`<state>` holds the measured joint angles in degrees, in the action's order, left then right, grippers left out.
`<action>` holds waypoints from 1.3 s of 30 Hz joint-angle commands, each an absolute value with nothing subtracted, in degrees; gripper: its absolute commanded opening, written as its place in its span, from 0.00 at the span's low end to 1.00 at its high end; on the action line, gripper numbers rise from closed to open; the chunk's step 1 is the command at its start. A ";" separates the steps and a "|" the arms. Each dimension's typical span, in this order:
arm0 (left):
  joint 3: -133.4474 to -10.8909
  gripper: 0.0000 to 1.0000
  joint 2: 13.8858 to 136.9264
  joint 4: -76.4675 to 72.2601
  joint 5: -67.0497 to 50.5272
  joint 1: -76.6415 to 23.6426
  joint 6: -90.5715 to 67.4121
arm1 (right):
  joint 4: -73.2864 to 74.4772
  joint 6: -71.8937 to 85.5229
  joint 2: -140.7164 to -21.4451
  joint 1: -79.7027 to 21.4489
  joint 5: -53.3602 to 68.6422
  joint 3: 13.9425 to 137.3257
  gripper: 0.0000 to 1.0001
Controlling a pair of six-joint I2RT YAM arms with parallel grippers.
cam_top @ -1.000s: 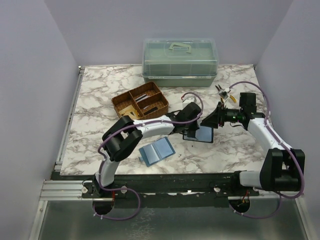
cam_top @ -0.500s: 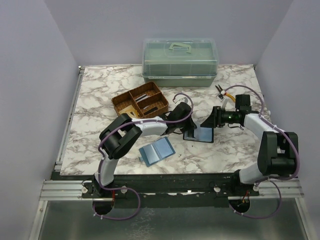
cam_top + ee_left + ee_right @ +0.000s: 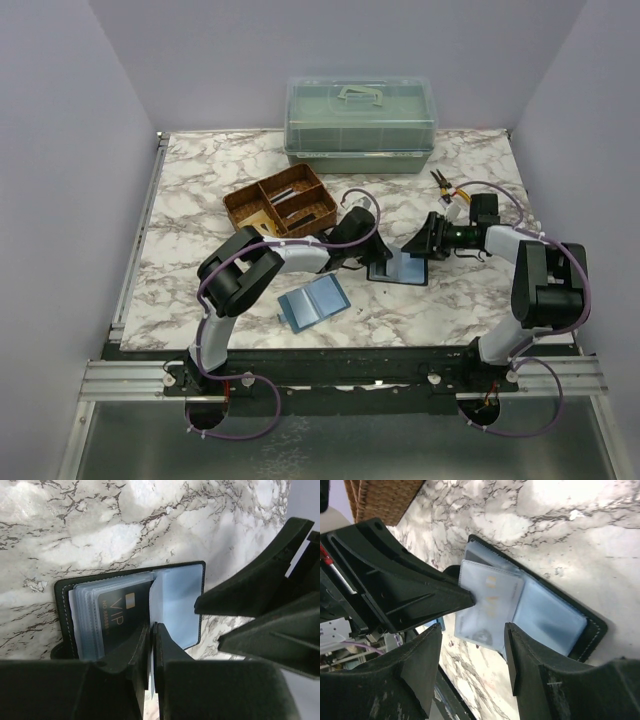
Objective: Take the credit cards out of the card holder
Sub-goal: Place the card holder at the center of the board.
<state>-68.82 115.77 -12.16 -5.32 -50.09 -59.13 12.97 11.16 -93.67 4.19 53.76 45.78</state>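
1. Black bifold card holder (image 3: 402, 268) lies open, blue-grey inside up, on the white marble-patterned table (image 3: 190, 190), just right of the top view's centre.
2. On its clear plastic card sleeve (image 3: 470, 625) the left gripper (image 3: 152, 627) is pinched almost closed; the right gripper (image 3: 472, 627) stands open beside that leaf, holding nothing.
3. Judgement: the left should steady the sleeve while the right nips only a card's exposed edge and draws it straight along the pocket.
4. Centre left in the left wrist view sits a black gold-lettered VIP card (image 3: 117, 617). The right wrist view shows a pale card (image 3: 492, 592) in the sleeve instead, and the top view resolves neither.
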 commanded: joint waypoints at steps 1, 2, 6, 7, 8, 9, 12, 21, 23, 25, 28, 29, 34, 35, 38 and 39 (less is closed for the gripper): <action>-67.32 0.15 114.31 -16.17 -10.23 -49.82 -59.89 | 10.16 14.28 -96.67 6.04 56.10 45.20 0.59; -67.37 0.17 114.46 -16.70 -11.02 -49.69 -59.79 | 10.19 14.40 -97.08 6.43 56.65 45.21 0.59; -66.95 0.26 114.52 -19.07 -13.75 -49.66 -59.14 | 9.82 14.75 -97.89 7.11 57.50 45.00 0.59; -66.66 0.28 114.44 -19.60 -14.18 -49.70 -59.01 | 9.72 14.82 -98.03 7.11 57.56 44.96 0.60; -66.36 0.31 114.31 -20.37 -14.64 -49.66 -58.98 | 9.74 14.83 -98.23 7.12 57.57 44.97 0.60; -65.90 0.32 114.07 -21.31 -15.06 -49.72 -58.98 | 9.87 14.85 -98.44 7.12 57.52 45.05 0.60; -64.65 0.37 113.65 -24.08 -16.29 -49.72 -59.26 | 10.06 14.80 -99.01 7.19 57.93 45.21 0.60; -61.19 0.41 113.59 -32.97 -20.53 -49.66 -60.66 | 10.37 14.84 -99.30 8.03 58.22 45.37 0.63; -60.71 0.41 113.27 -33.99 -21.05 -49.67 -60.52 | 10.45 14.76 -99.48 8.17 58.33 45.36 0.63; -60.41 0.42 113.04 -34.59 -21.51 -49.66 -60.49 | 10.59 14.54 -99.70 8.18 58.37 45.37 0.63; -60.23 0.43 113.28 -35.75 -22.63 -49.66 -60.83 | 10.66 14.44 -99.91 8.19 58.59 45.48 0.64; -60.14 0.43 113.51 -36.42 -23.00 -49.67 -61.09 | 10.70 14.37 -100.05 8.21 58.75 45.49 0.64; -60.27 0.43 115.37 -41.52 -26.58 -49.66 -62.95 | 10.81 14.38 -100.41 8.18 60.07 45.70 0.64; -60.36 0.43 115.74 -41.86 -26.84 -49.70 -63.13 | 10.81 14.42 -100.44 8.19 60.25 45.70 0.64; -60.62 0.44 116.46 -41.92 -26.99 -49.61 -63.26 | 11.08 14.28 -100.50 8.26 60.86 45.86 0.64; -60.56 0.44 116.72 -41.92 -26.98 -49.60 -63.36 | 11.06 14.29 -100.28 8.23 60.70 45.79 0.64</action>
<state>-60.49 115.57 -38.48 -24.34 -49.74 -62.39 10.96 14.57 -99.55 7.90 58.59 45.56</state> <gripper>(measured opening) 0.439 0.638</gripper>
